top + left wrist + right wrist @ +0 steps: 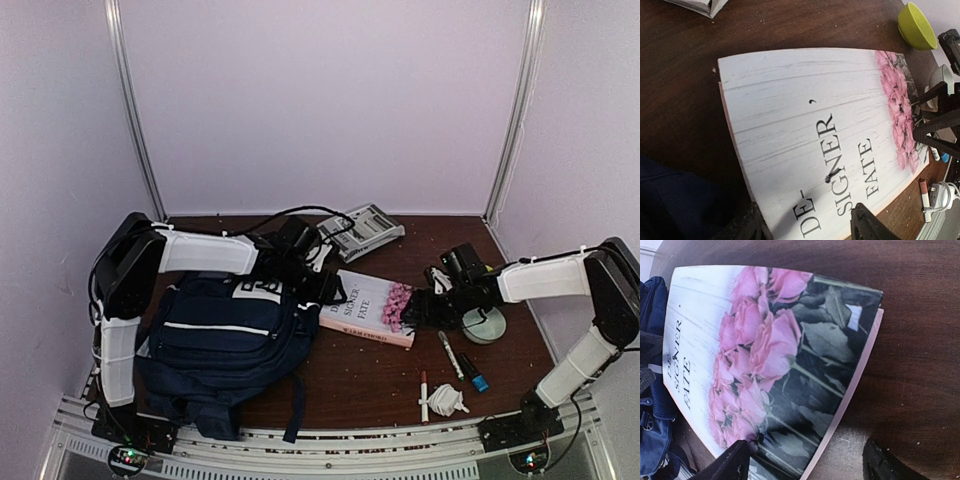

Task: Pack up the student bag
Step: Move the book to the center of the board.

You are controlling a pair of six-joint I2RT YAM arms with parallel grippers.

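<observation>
Nearest the overhead lens, the metal rail [330, 440] carrying both arm bases runs along the counter's [350, 385] near edge, and a dark strap [297, 405] of the student bag [225, 345] trails over it. That navy bag lies flat at the near left, under the left arm, and fills that corner. Bare wood stays free in front of the book [365, 308] and along the back wall to the right of the grey book [362, 230].

The book, white with pink roses and lettered "DE-SIGNER FATE", lies flat mid-counter with its left end just beside the bag. The left pincer [807, 227] is spread, its fingers astride the book's lettered end and pinching nothing. The right pincer [810, 462] is spread wide at the rose end, one fingertip [742, 452] at the cover's edge and the other over the wood beside the book.

A round roll-like thing [487, 325] sits just beside the right wrist. A white marker [450, 352], a black marker with a blue cap [472, 372], a red-tipped pen [424, 395] and a white bundled cord [447, 400] crowd the near right. A lime-green bowl [916, 25] stands past the book's far corner.

Whether the bag is open, or what it holds, cannot be told.
</observation>
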